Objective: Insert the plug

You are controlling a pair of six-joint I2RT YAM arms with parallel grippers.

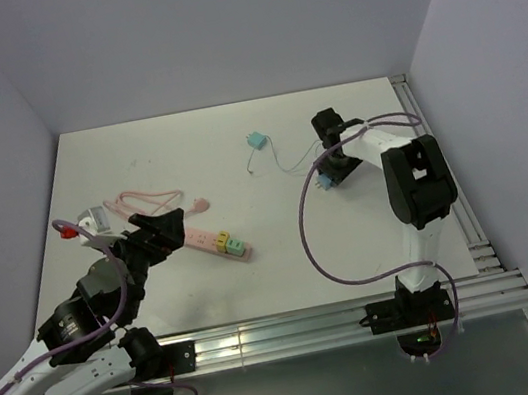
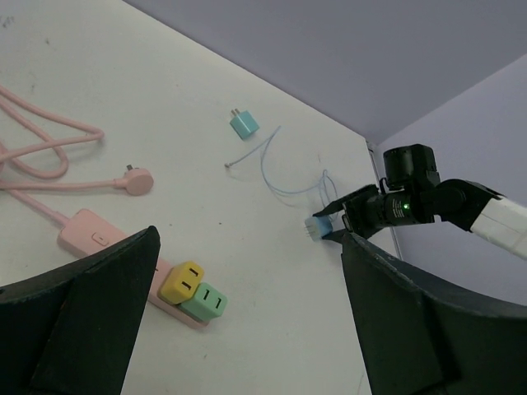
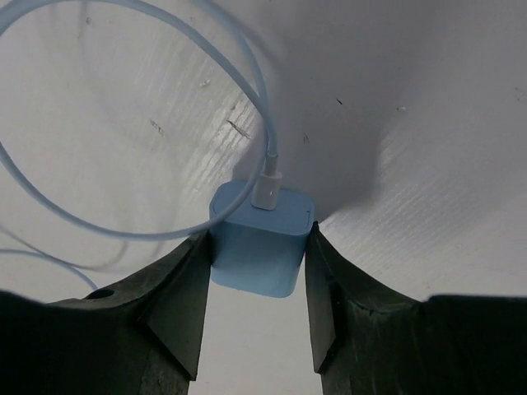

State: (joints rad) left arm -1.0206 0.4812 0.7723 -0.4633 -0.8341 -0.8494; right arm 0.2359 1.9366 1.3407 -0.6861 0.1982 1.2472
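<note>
My right gripper (image 1: 327,181) is shut on a blue plug adapter (image 3: 261,240) with a pale blue cable (image 3: 148,230) running from its top; the adapter also shows in the left wrist view (image 2: 319,225), prongs pointing left. A pink power strip (image 1: 212,241) lies left of centre, with a yellow adapter (image 2: 182,281) and a green adapter (image 2: 203,301) in its near end. My left gripper (image 1: 169,225) is open above the strip's pink end, holding nothing. A teal adapter (image 1: 256,141) lies farther back on the table.
The strip's pink cord (image 1: 148,199) loops at the left with its pink plug (image 2: 136,181) loose on the table. A white and red part (image 1: 89,223) sits on the left arm. A metal rail (image 1: 345,316) runs along the near edge.
</note>
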